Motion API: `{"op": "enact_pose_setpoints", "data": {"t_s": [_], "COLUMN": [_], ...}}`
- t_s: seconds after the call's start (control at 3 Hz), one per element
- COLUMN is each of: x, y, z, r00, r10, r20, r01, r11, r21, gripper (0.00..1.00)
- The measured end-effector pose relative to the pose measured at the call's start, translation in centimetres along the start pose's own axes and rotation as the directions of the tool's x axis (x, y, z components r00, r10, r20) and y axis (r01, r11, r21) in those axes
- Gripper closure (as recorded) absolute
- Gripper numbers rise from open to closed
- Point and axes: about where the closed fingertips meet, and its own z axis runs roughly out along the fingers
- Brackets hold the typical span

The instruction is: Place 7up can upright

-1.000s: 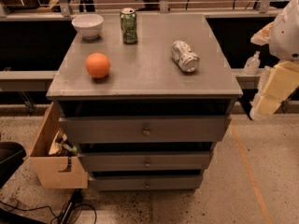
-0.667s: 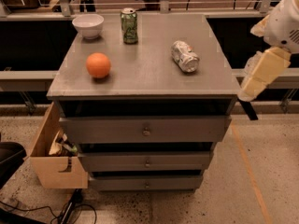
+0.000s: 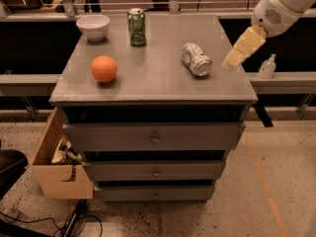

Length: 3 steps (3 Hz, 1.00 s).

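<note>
The 7up can [image 3: 196,59] is silvery-white and dented. It lies on its side on the right part of the grey cabinet top [image 3: 153,78], with its shiny end facing the front. My gripper [image 3: 239,50] is pale yellow and hangs from the white arm [image 3: 284,4] at the upper right. It is above the cabinet's right edge, just right of the can, not touching it and holding nothing.
A dark green can [image 3: 137,27] stands upright at the back middle. A white bowl [image 3: 94,26] is at the back left and an orange [image 3: 104,68] at the left front. A cardboard box [image 3: 54,167] sits on the floor at the left. A sanitizer bottle [image 3: 267,66] stands on the ledge at the right.
My gripper has moved to the left, from beside the cabinet's right side to just right of the 7up can. Nothing on the cabinet has moved.
</note>
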Motion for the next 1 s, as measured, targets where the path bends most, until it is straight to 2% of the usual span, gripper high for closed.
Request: {"op": "enact_pose_setpoints", "data": {"t_s": [0.33,0.67,1.0], "x": [-3.6,-7.0,-8.2], "y": [-2.5,-4.5,-5.3], "z": [2.5,2.5,1.4], "r00": [0.996,0.992,0.991], "r10": [0.088,0.121,0.114], "r20": [-0.022,0.028,0.07], "r01": [-0.088,-0.122,-0.118], "r11": [0.996,0.9923,0.9917], "r21": [-0.011,0.021,0.051], "gripper": [0.0,0.0,0.0]}}
